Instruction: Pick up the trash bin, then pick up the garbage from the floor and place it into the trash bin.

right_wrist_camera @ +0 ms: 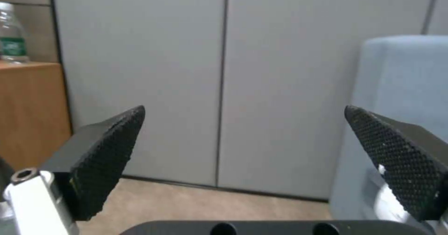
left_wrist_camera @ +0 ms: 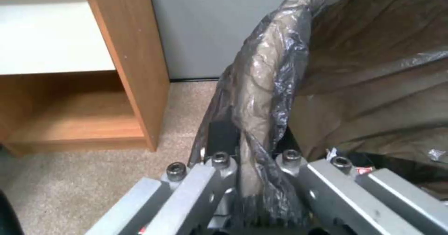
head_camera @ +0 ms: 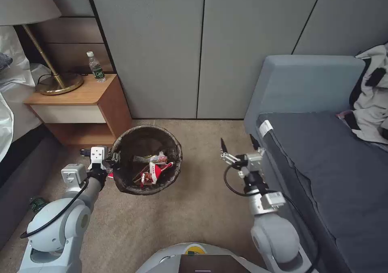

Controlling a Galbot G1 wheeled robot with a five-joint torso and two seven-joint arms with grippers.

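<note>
The trash bin [head_camera: 139, 140], round and lined with a crinkled dark bag, is in front of me, left of centre on the carpet side. My left gripper [head_camera: 114, 158] is shut on its near-left rim. In the left wrist view the bag-covered rim [left_wrist_camera: 261, 88] runs between the fingers [left_wrist_camera: 223, 137]. Garbage [head_camera: 155, 168], red-and-white snack packets among it, lies inside the bin. A small green bottle [head_camera: 37, 203] lies on the floor beside my left arm. My right gripper [head_camera: 238, 145] hangs open and empty next to the sofa, its black fingertips [right_wrist_camera: 110, 151] wide apart.
A wooden nightstand [head_camera: 87, 103] with a brass lamp [head_camera: 58, 83] and a water bottle [head_camera: 96, 66] stands just behind the bin at the left. Grey wardrobe doors [head_camera: 202, 46] close the back. A grey sofa [head_camera: 323, 143] fills the right. Bare carpet [head_camera: 202, 200] lies between.
</note>
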